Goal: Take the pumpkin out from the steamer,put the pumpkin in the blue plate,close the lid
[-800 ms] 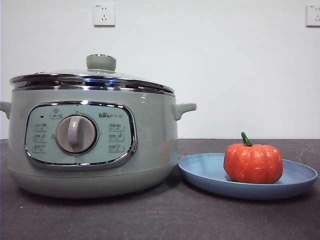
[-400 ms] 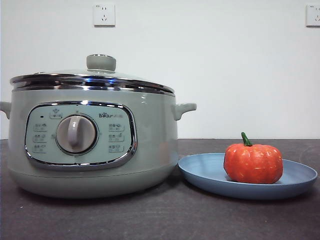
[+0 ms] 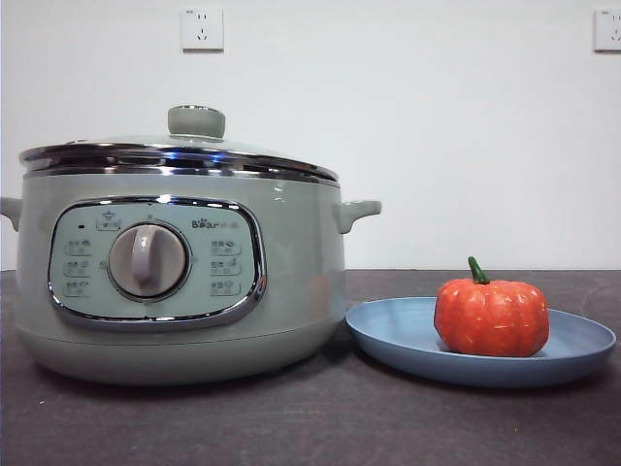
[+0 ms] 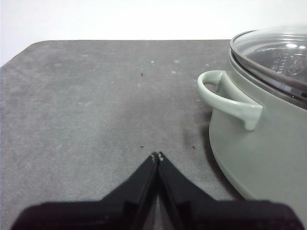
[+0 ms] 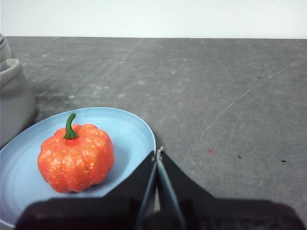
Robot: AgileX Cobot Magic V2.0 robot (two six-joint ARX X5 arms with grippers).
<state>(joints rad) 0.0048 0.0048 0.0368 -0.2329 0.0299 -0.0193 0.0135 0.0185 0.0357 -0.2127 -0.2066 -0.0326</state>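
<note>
Dark table (image 3: 291, 427), two wall sockets (image 3: 202, 28)

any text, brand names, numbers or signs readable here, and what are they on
"Bear": brand mark on the steamer control panel, above the dial's right side; the smaller characters after it are too blurred to read.
Button labels around the dial: too small to read.
Nothing readable on the lid, pumpkin or blue plate.

The pumpkin (image 5: 76, 158) sits upright on the blue plate (image 5: 129, 132), green stem up. The right gripper (image 5: 158, 154) hangs just beside the plate's rim, jaws pressed together and empty. The steamer (image 5: 13, 98) edges in beyond, on the dark surface (image 5: 230, 96).
</note>
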